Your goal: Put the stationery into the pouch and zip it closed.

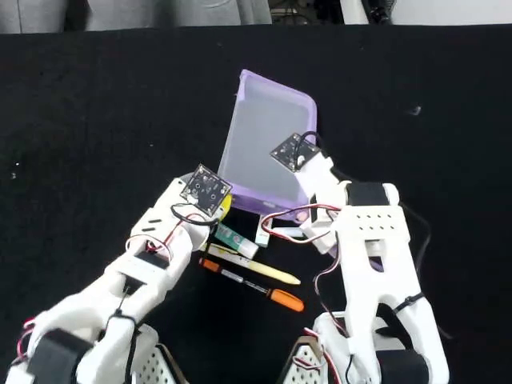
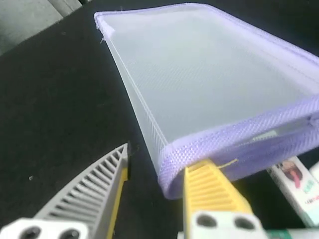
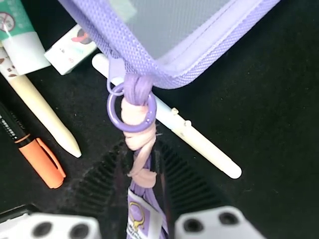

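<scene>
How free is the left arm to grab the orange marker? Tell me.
Probably yes: the left gripper is open, and the orange marker lies uncovered beside that arm, though a cream pen lies close alongside.

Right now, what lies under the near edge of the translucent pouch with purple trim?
A slim white pen passes under the pouch at its purple edge, beside the zip pull held by the right gripper. A short stretch of it is covered. Whatever lies farther under the pouch is hidden.
</scene>
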You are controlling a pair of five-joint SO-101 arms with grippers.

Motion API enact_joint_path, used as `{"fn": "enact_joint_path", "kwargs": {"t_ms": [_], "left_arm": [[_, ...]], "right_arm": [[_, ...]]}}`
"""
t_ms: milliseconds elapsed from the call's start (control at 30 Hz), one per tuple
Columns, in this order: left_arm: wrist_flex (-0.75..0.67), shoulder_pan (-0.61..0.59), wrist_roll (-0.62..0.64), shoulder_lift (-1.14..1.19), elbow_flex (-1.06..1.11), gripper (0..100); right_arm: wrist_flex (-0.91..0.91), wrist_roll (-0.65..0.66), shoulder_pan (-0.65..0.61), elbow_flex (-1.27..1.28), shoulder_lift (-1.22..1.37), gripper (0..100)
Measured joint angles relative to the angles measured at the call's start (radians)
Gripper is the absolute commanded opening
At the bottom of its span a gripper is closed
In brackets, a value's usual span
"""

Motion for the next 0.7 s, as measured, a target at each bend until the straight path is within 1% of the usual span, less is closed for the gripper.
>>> {"fn": "enact_joint_path", "kwargs": {"t_ms": [100, 300, 467, 700], "left_arm": [[-0.049, 0.002, 0.0, 0.04, -0.032, 16], [-0.066, 0.002, 0.0, 0.143, -0.135, 3], [-0.066, 0.005, 0.003, 0.244, -0.199, 3], [-0.068, 0.005, 0.003, 0.236, -0.203, 3]], "right_arm": [[0.0, 0.015, 0.0, 0.0, 0.0, 1.1], [-0.005, 0.023, 0.0, 0.0, 0.0, 1.1], [-0.005, 0.023, -0.002, 0.0, 0.0, 1.1], [-0.005, 0.023, -0.002, 0.0, 0.0, 1.1]]}}
